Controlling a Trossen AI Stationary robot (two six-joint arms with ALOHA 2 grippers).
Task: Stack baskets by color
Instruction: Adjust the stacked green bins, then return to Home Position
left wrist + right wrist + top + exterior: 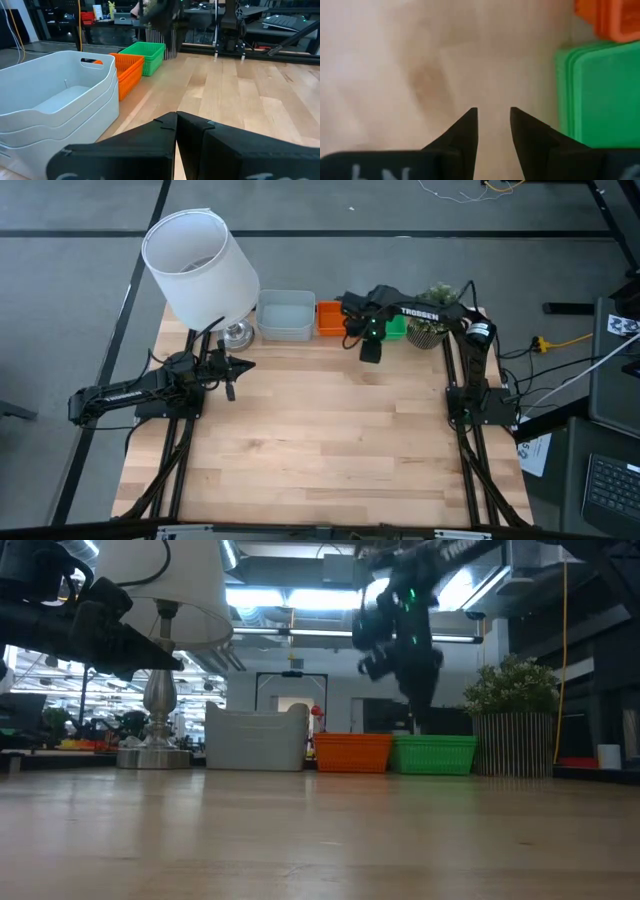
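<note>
Nearest the front edge, only bare table [320, 450]: no loose basket anywhere on the wood.

Farther in, on the left side, left gripper [232, 370] parked low over the boards, arm folded and lying roughly level, pointing across the table. Jaws pressed together, holding nothing. Waiting, by the look of it.

Beyond that, toward the far edge, right gripper [493, 111] hanging above the table just in front of the green stack [396, 328], arm stretched out leftward from its base on the right. Fingers aimed down at bare wood. Jaws parted with a clear gap, nothing between them.

Along the far edge, a row of three piles close together: grey stack [285, 315], then orange stack [329, 318], then the green one. Three nested grey rims visible from the left wrist; several green rims from the right wrist; orange count impossible to tell. Lamp [195, 265] standing left of the row, plant [430, 320] right of it.

Judged from this: sorting looks finished or nearly so, with the step in hand a release beside the green pile. Next move probably just a clean retreat, lifting clear without clipping the green or orange rims.
</note>
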